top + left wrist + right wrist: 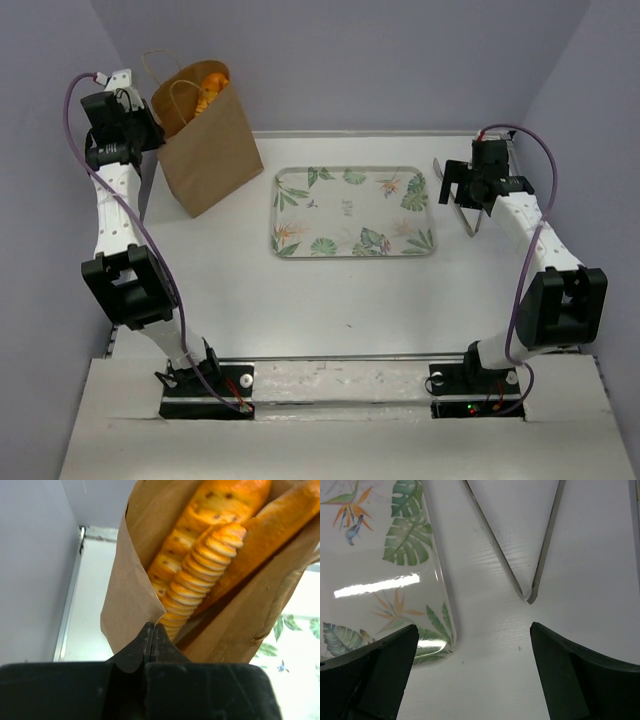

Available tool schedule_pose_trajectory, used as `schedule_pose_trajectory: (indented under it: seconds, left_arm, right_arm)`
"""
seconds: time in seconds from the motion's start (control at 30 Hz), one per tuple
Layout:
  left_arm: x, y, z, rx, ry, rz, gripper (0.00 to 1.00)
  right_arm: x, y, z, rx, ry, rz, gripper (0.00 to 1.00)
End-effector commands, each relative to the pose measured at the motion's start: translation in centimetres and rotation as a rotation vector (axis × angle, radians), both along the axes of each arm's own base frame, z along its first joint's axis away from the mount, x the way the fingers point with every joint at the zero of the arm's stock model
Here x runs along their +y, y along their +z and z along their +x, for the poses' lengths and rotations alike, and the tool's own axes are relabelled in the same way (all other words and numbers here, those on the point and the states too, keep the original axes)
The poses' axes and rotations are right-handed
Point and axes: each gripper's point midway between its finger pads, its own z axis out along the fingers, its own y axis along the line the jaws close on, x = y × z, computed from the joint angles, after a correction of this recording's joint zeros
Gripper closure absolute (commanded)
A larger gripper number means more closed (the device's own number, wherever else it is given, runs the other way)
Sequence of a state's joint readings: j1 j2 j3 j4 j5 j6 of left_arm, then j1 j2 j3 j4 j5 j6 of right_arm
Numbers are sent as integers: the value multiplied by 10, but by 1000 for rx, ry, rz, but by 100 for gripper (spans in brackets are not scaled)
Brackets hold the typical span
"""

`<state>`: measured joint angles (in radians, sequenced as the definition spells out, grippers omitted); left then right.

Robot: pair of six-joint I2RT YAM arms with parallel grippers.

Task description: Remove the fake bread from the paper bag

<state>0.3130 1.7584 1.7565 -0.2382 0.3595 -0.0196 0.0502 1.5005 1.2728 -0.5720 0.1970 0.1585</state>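
Your left pincer (152, 642) is closed, its tips right at the rim of the paper bag (215, 150). Whether paper is pinched between them, you cannot tell. The bag stands at the far left of the tabletop (330, 300) with the bread (200, 575) on end inside it, long axis running up out of the mouth, just beyond the left tips. Your right pincer (475, 670) is open, well apart on the right between the tray (440, 585) and the tongs (542, 555) — so the left arm is nearer.
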Motion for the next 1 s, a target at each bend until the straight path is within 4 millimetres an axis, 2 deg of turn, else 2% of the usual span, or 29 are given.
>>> schedule_pose_trajectory:
  seconds: [0.0, 0.03, 0.07, 0.1, 0.13, 0.23, 0.47, 0.5, 0.57, 0.6, 0.67, 0.7, 0.77, 0.83, 0.87, 0.97]
  left_arm:
    - [-18, 21, -50, 16, -3, 2, 100]
    - [-23, 10, -60, 52, -3, -20, 100]
    - [-25, 7, -66, 64, -1, -31, 100]
    - [-30, 13, -77, 57, -4, -31, 100]
    - [-34, -2, -85, 100, -9, -42, 100]
    - [-45, -15, -108, 132, -10, -44, 100]
    - [-76, -17, -141, 166, -56, -61, 99]
    - [-77, -16, -145, 161, -56, -56, 88]
    - [-75, -17, -149, 175, -42, -45, 75]
    - [-73, -16, -152, 180, -35, -40, 63]
    - [-65, -11, -155, 185, 6, -16, 53]
    - [-63, -7, -156, 180, 21, -3, 42]
    - [-52, 5, -158, 160, 72, 41, 27]
    - [-42, 21, -159, 129, 114, 73, 25]
    - [-26, 33, -159, 108, 178, 146, 24]
    - [-8, 47, -157, 79, 248, 206, 16]
  right_arm:
    - [-2, 17, 3, -22, 28, 2, 2]
    - [1, 18, 4, -26, 46, 13, 4]
    - [4, 18, 4, -25, 62, 21, 5]
    - [6, 20, 4, -28, 71, 27, 5]
    - [6, 21, 5, -32, 74, 28, 6]
    - [8, 25, 5, -43, 92, 28, 6]
    - [17, 37, 15, -93, 132, 62, 7]
    - [20, 37, 17, -98, 140, 73, 7]
    - [22, 37, 18, -100, 147, 84, 7]
    - [25, 37, 18, -103, 154, 96, 7]
    - [25, 37, 19, -110, 154, 99, 7]
    - [30, 38, 18, -114, 171, 117, 7]
    - [32, 38, 17, -121, 185, 124, 7]
    - [33, 40, 15, -129, 193, 127, 7]
    - [35, 39, 14, -129, 202, 128, 7]
    - [37, 38, 12, -130, 220, 136, 7]
